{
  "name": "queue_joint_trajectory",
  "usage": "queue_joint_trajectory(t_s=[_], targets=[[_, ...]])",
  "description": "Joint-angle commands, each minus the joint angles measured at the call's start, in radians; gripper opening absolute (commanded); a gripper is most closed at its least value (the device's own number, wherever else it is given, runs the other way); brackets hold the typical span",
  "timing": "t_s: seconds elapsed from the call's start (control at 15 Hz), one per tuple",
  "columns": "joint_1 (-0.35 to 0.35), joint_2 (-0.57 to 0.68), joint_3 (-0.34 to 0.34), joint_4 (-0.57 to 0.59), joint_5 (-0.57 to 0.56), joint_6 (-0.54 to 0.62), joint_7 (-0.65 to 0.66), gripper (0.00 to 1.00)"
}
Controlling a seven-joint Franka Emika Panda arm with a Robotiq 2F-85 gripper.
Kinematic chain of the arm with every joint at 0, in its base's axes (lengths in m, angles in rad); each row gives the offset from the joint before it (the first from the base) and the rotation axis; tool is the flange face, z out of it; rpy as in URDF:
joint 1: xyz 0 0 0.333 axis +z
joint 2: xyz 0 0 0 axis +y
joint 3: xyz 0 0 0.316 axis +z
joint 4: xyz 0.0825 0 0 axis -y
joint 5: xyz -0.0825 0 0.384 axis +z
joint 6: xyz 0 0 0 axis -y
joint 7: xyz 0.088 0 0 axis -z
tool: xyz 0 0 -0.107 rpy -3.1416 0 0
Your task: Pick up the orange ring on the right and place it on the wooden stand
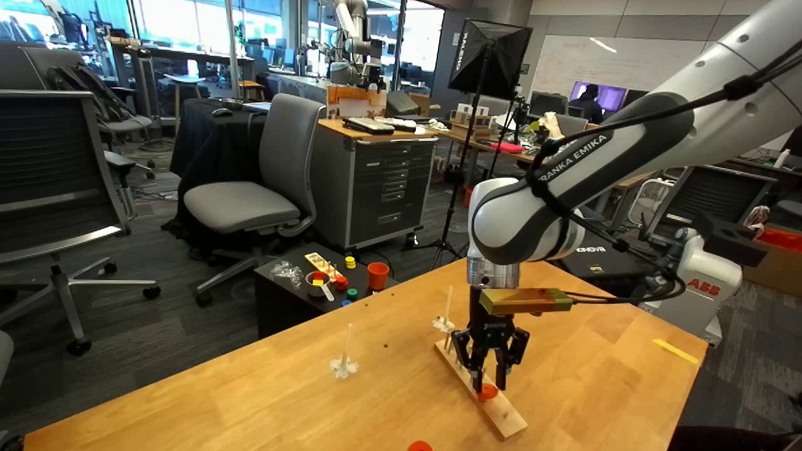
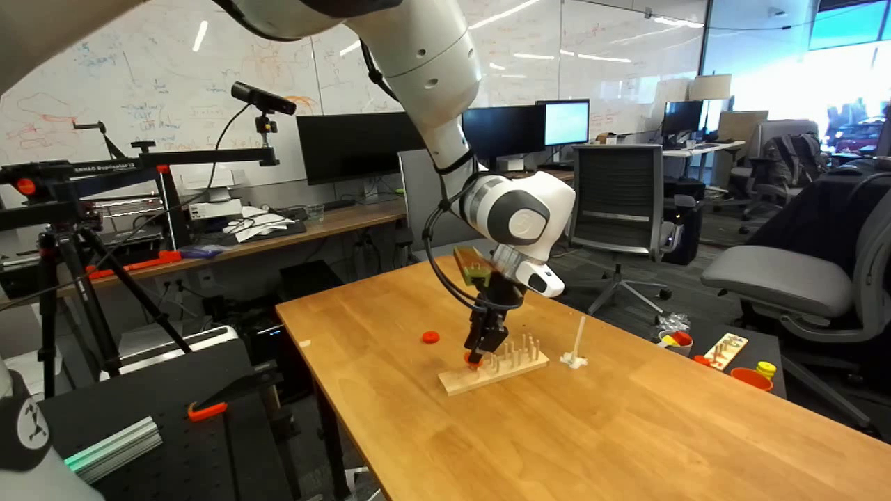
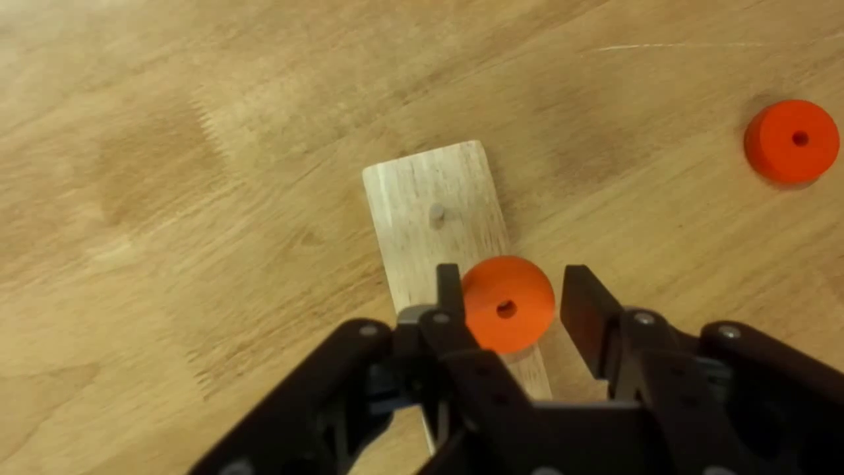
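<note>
My gripper (image 3: 512, 266) has its fingers around an orange ring (image 3: 509, 323), held over the wooden stand (image 3: 422, 191). Against the finger on the left of the wrist view the ring sits flush; a narrow strip shows beside the right one. In both exterior views this ring (image 1: 488, 393) is at the fingertips, just above the stand (image 2: 456, 382); whether a peg is in its hole, I cannot tell. Several thin pegs stand upright farther along the stand, while a short peg (image 3: 436, 212) shows near its end. Another orange ring (image 3: 791, 142) lies on the table to the right of the stand in the wrist view.
Two thin upright sticks are fixed to the tabletop (image 1: 250, 388) with crumpled tape: a nearer stick (image 1: 344, 366) and a farther stick (image 1: 443, 324) close to the stand's far end. Beyond the table edge, a low black side table holds an orange cup (image 1: 377, 276) and small parts.
</note>
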Motion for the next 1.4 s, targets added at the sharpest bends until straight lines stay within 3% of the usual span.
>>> queue_joint_trajectory(t_s=[0.0, 1.33], targets=[[-0.009, -0.035, 0.009, -0.038, 0.027, 0.015, -0.014, 0.20], [0.020, -0.023, 0.021, -0.005, 0.018, 0.001, -0.018, 0.20]])
